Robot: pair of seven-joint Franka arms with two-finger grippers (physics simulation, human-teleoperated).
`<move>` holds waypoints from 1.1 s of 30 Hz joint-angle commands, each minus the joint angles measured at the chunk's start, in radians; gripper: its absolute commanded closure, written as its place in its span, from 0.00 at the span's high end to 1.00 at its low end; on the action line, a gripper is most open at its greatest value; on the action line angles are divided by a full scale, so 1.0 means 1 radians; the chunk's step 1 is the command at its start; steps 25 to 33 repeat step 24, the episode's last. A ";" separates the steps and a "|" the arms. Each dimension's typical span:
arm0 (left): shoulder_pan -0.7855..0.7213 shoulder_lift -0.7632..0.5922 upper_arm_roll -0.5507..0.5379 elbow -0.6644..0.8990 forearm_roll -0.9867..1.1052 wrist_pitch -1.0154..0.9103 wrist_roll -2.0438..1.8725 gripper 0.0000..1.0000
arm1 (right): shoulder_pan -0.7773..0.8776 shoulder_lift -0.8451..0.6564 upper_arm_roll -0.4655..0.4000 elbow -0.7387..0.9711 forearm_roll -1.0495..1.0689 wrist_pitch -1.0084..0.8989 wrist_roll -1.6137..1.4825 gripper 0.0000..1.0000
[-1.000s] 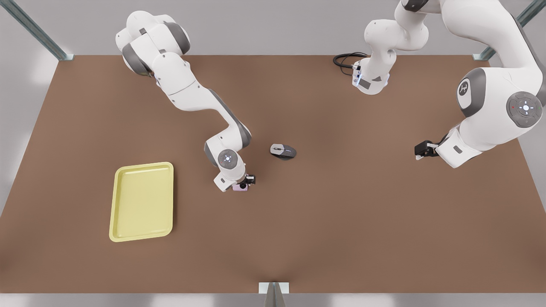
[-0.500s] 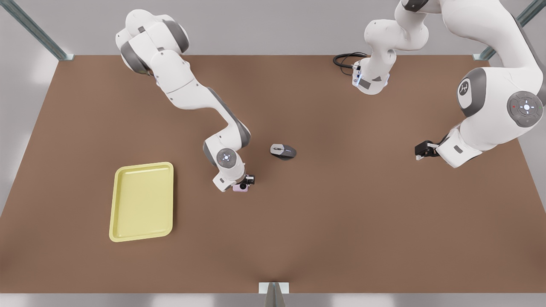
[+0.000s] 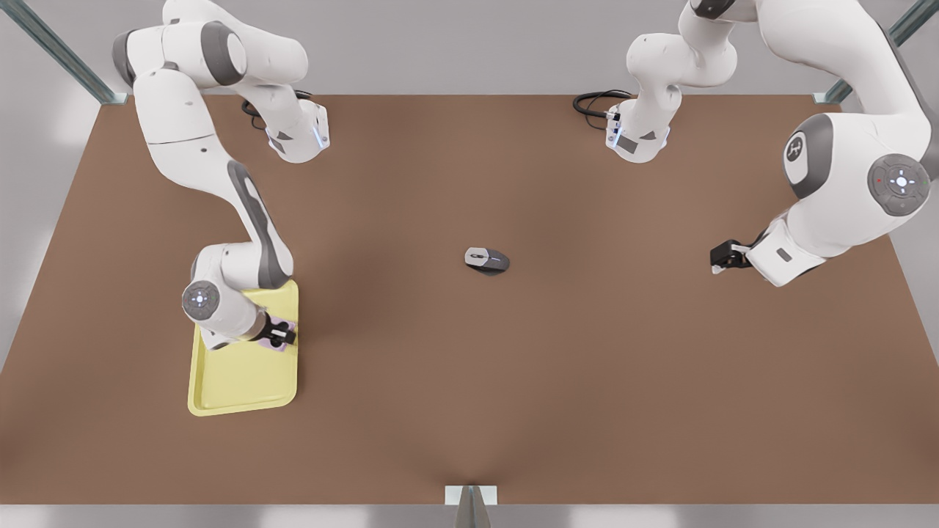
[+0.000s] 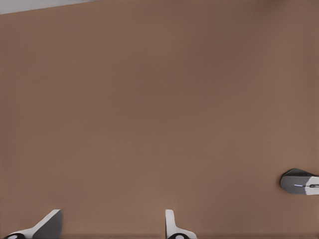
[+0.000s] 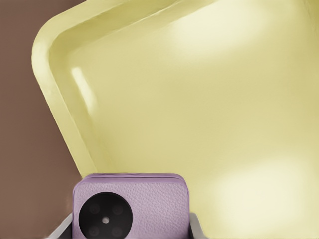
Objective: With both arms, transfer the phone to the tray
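Holding the phone (image 5: 130, 205) clamped between my right gripper (image 3: 277, 336)'s fingers, I hang above the tray (image 3: 242, 381), near its long edge on the front view's right. Everything turns on what lies straight below: the tray's floor sits under the phone, so I judge a short descent and a release would finish the job. I can't tell whether the phone touches the floor yet. My left gripper (image 3: 720, 258) waits well apart, fingers spread over bare table, with the grey mouse (image 3: 486, 260) between us.
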 commanded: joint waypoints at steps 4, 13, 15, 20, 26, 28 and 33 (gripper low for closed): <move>-0.001 0.000 0.000 0.000 0.001 -0.003 -0.024 1.00 | -0.117 0.001 0.000 -0.034 -0.001 -0.011 -0.753 0.78; -0.003 -0.005 0.000 0.008 0.004 -0.004 -0.065 1.00 | -0.117 -0.075 0.005 -0.001 0.012 -0.101 -0.747 1.00; -0.003 -0.005 0.000 0.010 0.004 -0.009 -0.065 1.00 | -0.106 -0.212 0.011 0.061 0.008 -0.220 -0.736 1.00; -0.004 0.000 0.000 0.010 0.004 -0.011 -0.064 1.00 | -0.010 -0.382 -0.061 0.454 -0.015 -0.852 -0.486 1.00; -0.004 0.001 -0.002 0.010 0.004 -0.012 -0.065 1.00 | -0.013 -0.373 -0.061 0.475 -0.038 -0.852 -0.486 1.00; -0.004 0.001 -0.002 0.010 0.004 -0.012 -0.065 1.00 | -0.013 -0.373 -0.061 0.475 -0.038 -0.852 -0.486 1.00; -0.004 0.001 -0.002 0.010 0.004 -0.012 -0.065 1.00 | -0.013 -0.373 -0.061 0.475 -0.038 -0.852 -0.486 1.00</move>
